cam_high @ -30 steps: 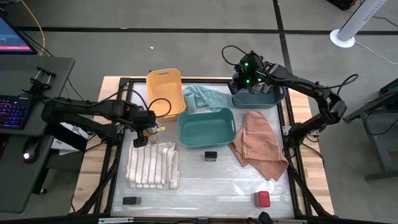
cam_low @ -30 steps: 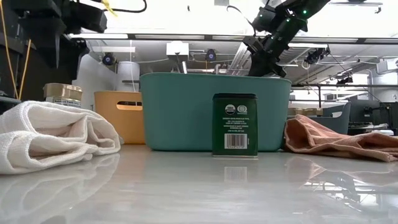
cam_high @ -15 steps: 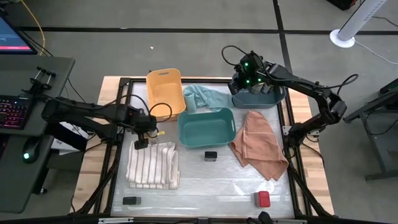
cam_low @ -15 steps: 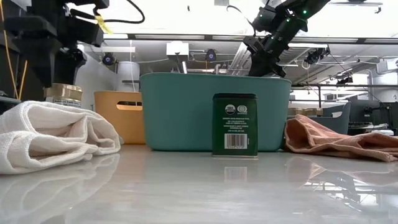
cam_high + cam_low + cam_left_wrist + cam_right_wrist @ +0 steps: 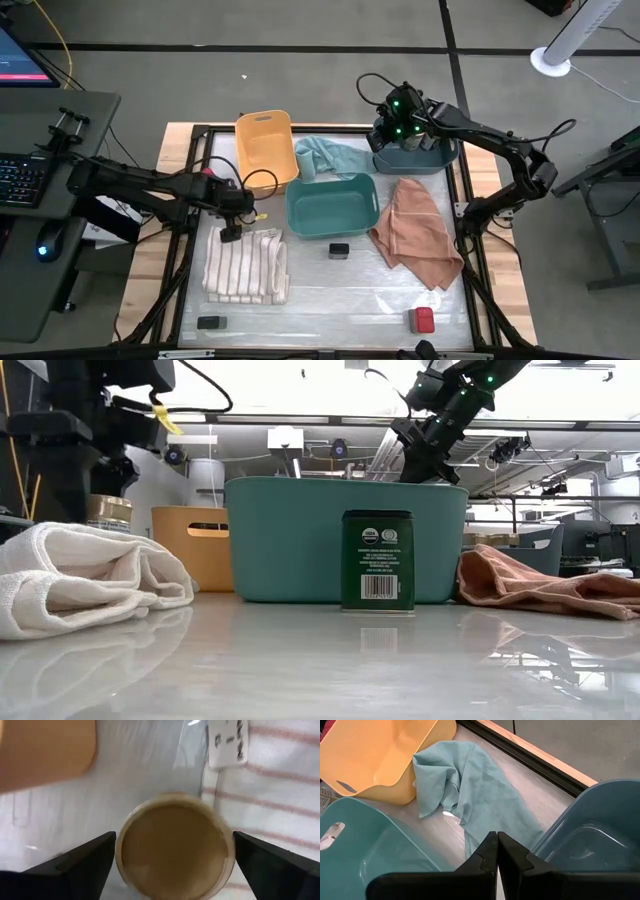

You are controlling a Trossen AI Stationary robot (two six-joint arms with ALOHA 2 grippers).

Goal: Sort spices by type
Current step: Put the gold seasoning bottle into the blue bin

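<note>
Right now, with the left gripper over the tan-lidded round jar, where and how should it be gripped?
Grip the tan-lidded jar across its round lid or wall, coming straight down from above. It stands upright beside the striped cloth, lid facing the wrist camera, and the open left gripper already straddles it, one finger on each side. The right gripper waits shut by the blue-grey bin.

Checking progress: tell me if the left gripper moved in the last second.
Yes. The left gripper moved down, closer to the table.
</note>
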